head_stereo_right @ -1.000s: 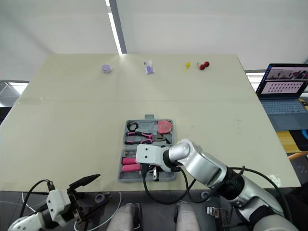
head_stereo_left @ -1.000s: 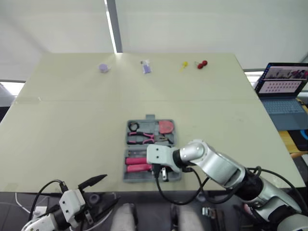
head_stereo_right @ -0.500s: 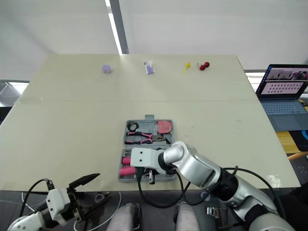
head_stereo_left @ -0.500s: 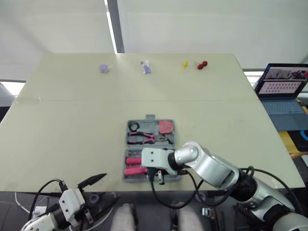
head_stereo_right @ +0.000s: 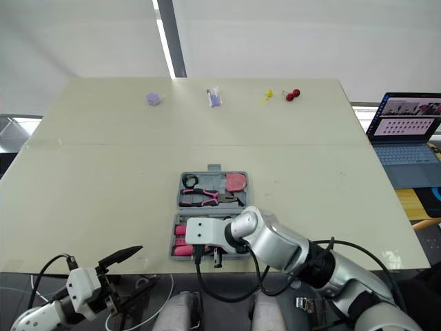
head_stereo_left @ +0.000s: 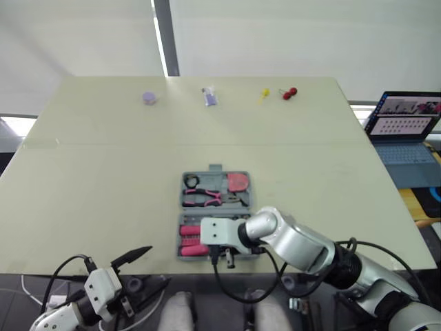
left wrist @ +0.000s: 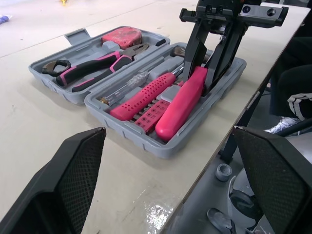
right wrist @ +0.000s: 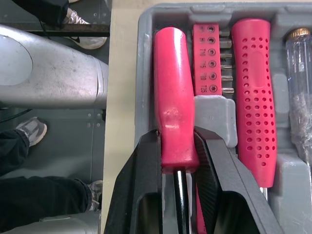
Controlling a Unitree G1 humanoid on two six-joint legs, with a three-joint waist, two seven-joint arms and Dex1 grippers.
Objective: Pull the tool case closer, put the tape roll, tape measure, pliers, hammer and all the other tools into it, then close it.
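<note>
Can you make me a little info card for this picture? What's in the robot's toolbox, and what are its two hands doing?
Tool case: grey, open, near the table's front edge
Far half: tape roll, pliers, tape measure
Near half: screwdriver, bit holder, hammer
Right gripper: shut on the hammer's pink handle, inside the case
Left gripper: open, holding nothing, low in front of the table's edge
Left to do: close the case

This looks like a robotics lab or office workroom. A broad, pale tabletop [head_stereo_left: 103,179] stands before plain white wall panels [head_stereo_left: 275,34]. An open laptop [head_stereo_left: 406,131] with a lit screen sits beside it on the right.
</note>
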